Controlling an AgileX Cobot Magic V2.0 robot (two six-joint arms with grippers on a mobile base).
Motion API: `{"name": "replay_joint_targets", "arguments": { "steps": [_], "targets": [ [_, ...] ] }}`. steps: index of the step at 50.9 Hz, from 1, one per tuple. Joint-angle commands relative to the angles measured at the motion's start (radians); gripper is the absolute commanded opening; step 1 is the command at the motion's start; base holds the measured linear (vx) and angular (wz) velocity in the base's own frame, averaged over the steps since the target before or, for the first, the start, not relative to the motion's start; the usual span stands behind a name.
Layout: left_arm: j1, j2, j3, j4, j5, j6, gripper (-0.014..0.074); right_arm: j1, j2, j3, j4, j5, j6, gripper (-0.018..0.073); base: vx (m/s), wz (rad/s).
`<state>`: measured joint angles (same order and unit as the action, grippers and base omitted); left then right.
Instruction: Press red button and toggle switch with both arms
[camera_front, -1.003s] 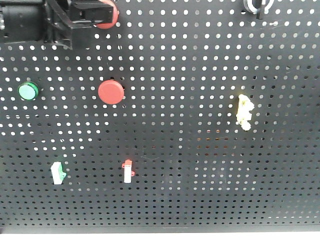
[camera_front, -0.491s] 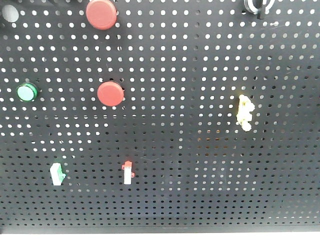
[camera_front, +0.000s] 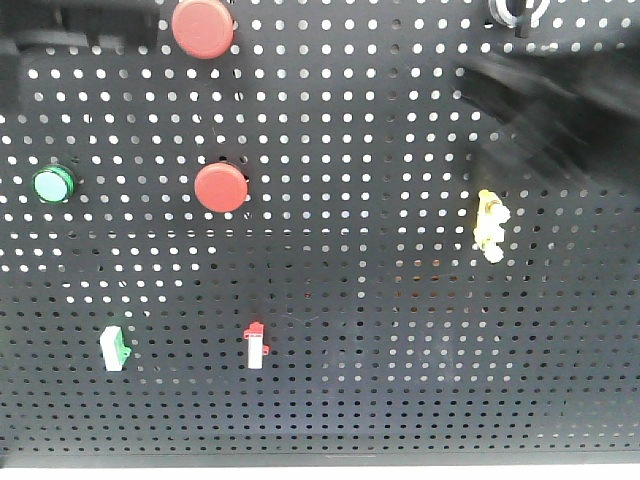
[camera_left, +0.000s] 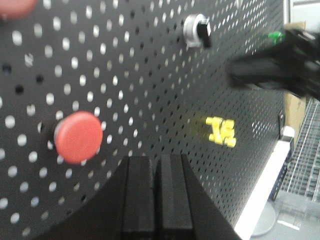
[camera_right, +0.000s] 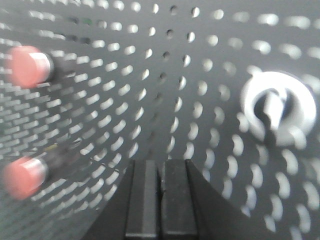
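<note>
The larger red button (camera_front: 203, 27) sits uncovered at the top of the black pegboard; it shows at the top left corner of the left wrist view (camera_left: 15, 6) and blurred in the right wrist view (camera_right: 27, 65). The toggle switch (camera_front: 515, 12), a black knob in a silver collar, is at the top right and also shows in both wrist views (camera_left: 197, 31) (camera_right: 275, 107). My left gripper (camera_left: 156, 159) is shut and empty, off the board left of the larger red button. My right gripper (camera_right: 161, 162) is shut and empty, left of and below the switch.
The pegboard (camera_front: 380, 400) also holds the smaller red button (camera_front: 221, 187), a green button (camera_front: 53, 184), a yellow lever (camera_front: 489, 225) and two white stick switches (camera_front: 115, 347) (camera_front: 256, 345). The right arm (camera_front: 570, 95) is a dark blur under the switch; the left arm (camera_front: 90, 25) blurs the top left corner.
The left arm has come off the larger red button and drawn back to the upper left. The right arm has swept in from the right, below the toggle switch.
</note>
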<state>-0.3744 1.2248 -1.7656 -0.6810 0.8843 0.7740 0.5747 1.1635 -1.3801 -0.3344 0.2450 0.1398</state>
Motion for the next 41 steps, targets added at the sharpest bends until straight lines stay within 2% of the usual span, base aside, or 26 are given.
{"name": "replay_joint_targets", "arguments": {
  "steps": [1, 8, 14, 22, 27, 41],
  "targets": [
    [0.001, -0.017, -0.015, -0.034, -0.063, -0.011, 0.0001, 0.001, 0.026, -0.114, -0.052, -0.014, -0.002, -0.0003, 0.0, 0.0],
    [0.001, -0.018, -0.015, -0.015, -0.063, -0.017, 0.0001, 0.001, 0.047, -0.173, -0.081, 0.076, 0.003, -0.0003, 0.0, 0.0],
    [0.001, -0.018, -0.015, -0.013, -0.063, -0.017, 0.0001, 0.0, 0.042, -0.175, -0.118, 0.087, 0.034, -0.0003, 0.0, 0.0],
    [0.001, -0.018, -0.015, -0.013, -0.064, -0.032, 0.0001, -0.025, 0.042, -0.175, -0.223, 0.087, 0.21, -0.0003, 0.0, 0.0],
    [0.001, -0.018, -0.015, -0.013, -0.064, -0.034, 0.0001, -0.046, 0.04, -0.175, -0.262, 0.083, 0.268, -0.0003, 0.0, 0.0],
    [0.001, -0.018, -0.015, -0.01, -0.062, -0.034, 0.0001, -0.059, 0.038, -0.175, -0.252, 0.091, 0.294, -0.0003, 0.0, 0.0]
  ]
}}
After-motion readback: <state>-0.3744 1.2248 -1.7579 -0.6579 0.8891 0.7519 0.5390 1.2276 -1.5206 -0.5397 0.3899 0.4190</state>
